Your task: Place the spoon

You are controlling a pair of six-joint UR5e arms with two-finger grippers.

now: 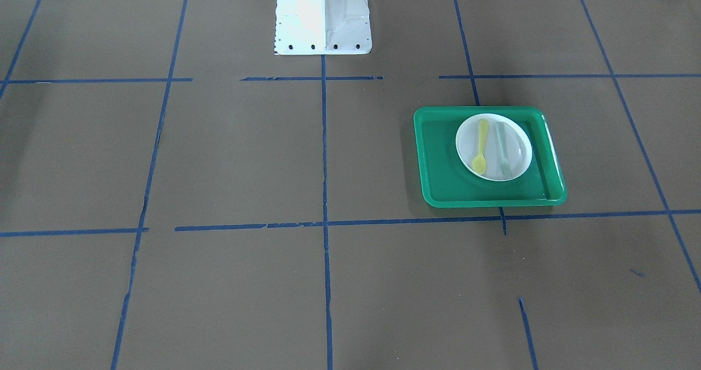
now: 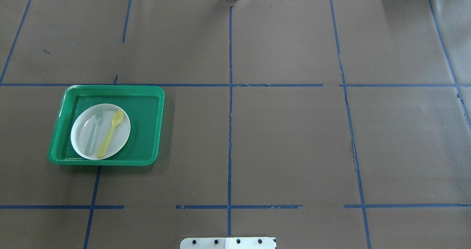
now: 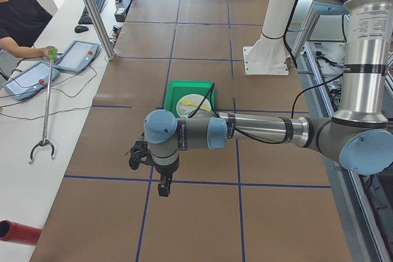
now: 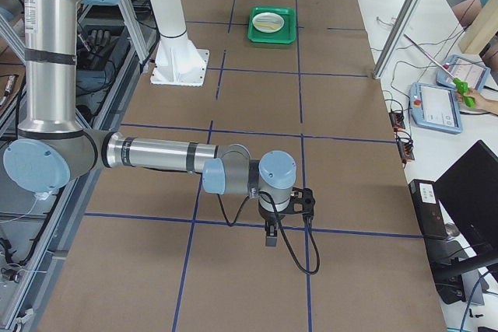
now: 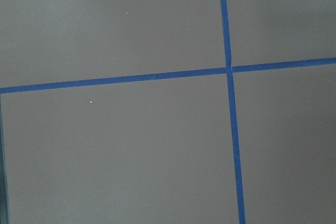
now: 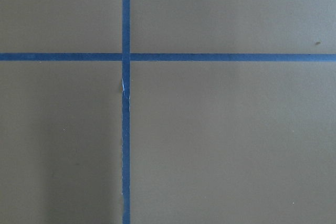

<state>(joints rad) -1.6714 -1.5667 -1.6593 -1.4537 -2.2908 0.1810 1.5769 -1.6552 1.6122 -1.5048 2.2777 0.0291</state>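
The small yellow spoon (image 2: 110, 133) lies on a white plate (image 2: 121, 140), bowl toward the far side, next to a pale grey-green fork (image 2: 94, 130). The plate sits in a green tray (image 2: 147, 131) on the robot's left half of the table. The front view shows the spoon (image 1: 480, 146), plate (image 1: 521, 143) and tray (image 1: 438, 162) too. Both grippers show only in the side views: the left gripper (image 3: 163, 189) hangs over bare paper well short of the tray (image 3: 191, 86), and the right gripper (image 4: 270, 239) is far from the tray (image 4: 271, 34). I cannot tell if either is open or shut.
Brown paper with blue tape lines (image 2: 230, 131) covers the table. The white robot base (image 1: 323, 17) stands at the robot's edge. Both wrist views show only paper and tape (image 5: 228, 69). An operator with a grabber stick (image 3: 46, 102) sits beside the table.
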